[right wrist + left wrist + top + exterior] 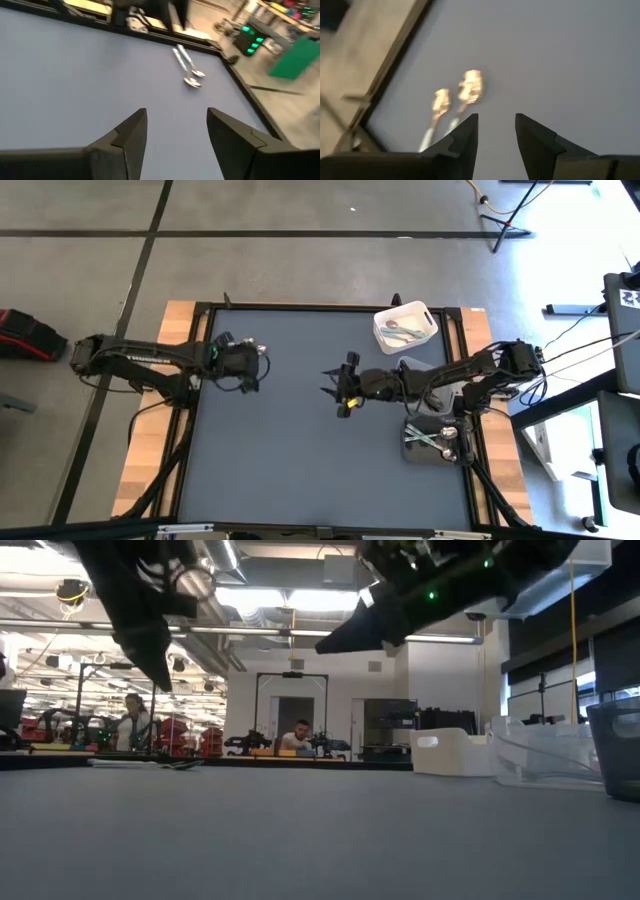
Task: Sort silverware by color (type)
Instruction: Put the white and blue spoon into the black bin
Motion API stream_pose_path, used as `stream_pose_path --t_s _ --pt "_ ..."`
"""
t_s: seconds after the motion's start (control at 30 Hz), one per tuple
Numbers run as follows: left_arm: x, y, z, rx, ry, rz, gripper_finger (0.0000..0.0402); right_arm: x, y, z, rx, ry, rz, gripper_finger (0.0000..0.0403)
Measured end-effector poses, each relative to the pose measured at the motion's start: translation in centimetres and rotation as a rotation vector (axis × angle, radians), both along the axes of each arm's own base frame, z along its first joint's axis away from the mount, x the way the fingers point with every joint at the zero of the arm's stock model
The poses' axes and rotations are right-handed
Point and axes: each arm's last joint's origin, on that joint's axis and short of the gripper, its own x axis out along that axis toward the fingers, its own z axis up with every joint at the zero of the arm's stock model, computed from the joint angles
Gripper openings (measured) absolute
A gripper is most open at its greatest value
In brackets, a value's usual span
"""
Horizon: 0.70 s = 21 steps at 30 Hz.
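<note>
two silver spoons (454, 102) lie just ahead of the open, empty left hand (496, 131), handles cut off behind its fingers; right hand (176, 131) hovers open, empty, well apart.

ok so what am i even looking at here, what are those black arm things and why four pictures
These are two robot arms at a grey table, each ending in a two-finger gripper. One picture looks straight down, one sits at table height looking into the room, and two come from cameras on the arms' wrists. The left gripper hangs open above two shiny spoons near the table's edge. The right gripper is open over the middle, holding nothing; its camera sees the same two spoons. To the right stand a white bin with spoons in it, a clear bin, and a dark bin with more spoons.
</note>
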Motion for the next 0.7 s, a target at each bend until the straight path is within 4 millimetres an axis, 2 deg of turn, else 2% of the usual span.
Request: stream_pose_path --t_s 0.17,0.37,0.7 --pt "-0.7 4.2 -0.8 -0.036 0.079 0.168 0.0125 -0.1 -1.6 -0.4 0.048 -0.029 0.088 0.0193" --pt "-1.6 8.3 -2.5 -0.220 0.185 0.201 0.0125 -0.1 -2.5 -0.6 0.044 -0.003 0.135 0.0193" --pt "-1.2 11.5 -6.5 -0.339 0.370 0.178 0.0125 0.9 -2.3 -3.7 0.041 0.073 0.178 0.0193"
